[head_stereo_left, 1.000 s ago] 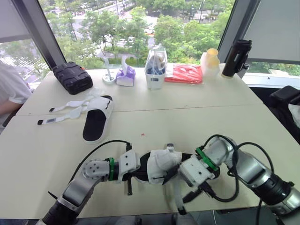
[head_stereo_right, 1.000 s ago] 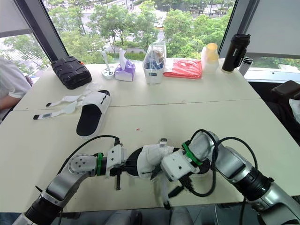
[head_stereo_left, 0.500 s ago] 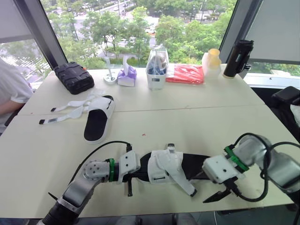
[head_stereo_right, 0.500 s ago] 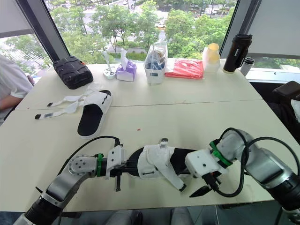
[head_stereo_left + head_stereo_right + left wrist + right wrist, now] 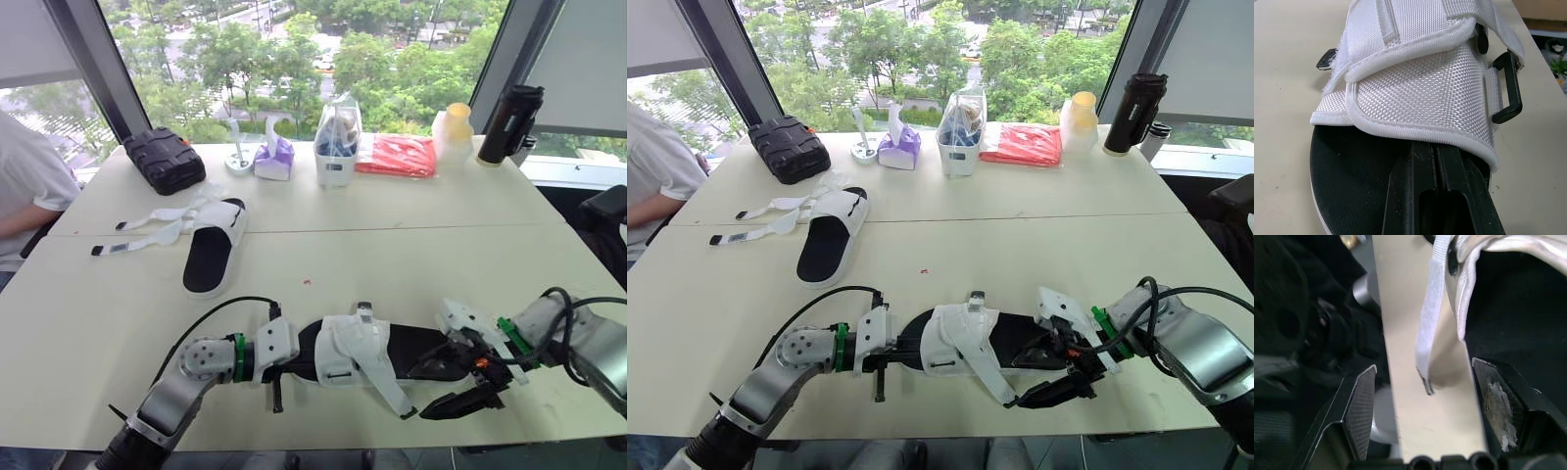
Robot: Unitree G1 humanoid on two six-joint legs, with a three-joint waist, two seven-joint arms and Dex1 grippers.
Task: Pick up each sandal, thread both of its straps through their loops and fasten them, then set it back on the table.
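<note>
Right wrist view shows my right tool with its fingers spread wide. The loose strap of the near sandal dangles between them, and neither finger grips it. That sandal lies flat near the front edge of the bench.

My left tool is at the sandal's left end. Its fingers are pressed together, lying on the black footbed and tucked under the white upper, and I see nothing pinched between them.

A black loop on the side of the upper stands empty. I judge this sandal at best half done, since the loose strap needs threading and fastening.

Further back on my left, the second sandal rests with both straps splayed out on the bench, unfastened. Neither sandal is finished, so most of the job is left.
</note>
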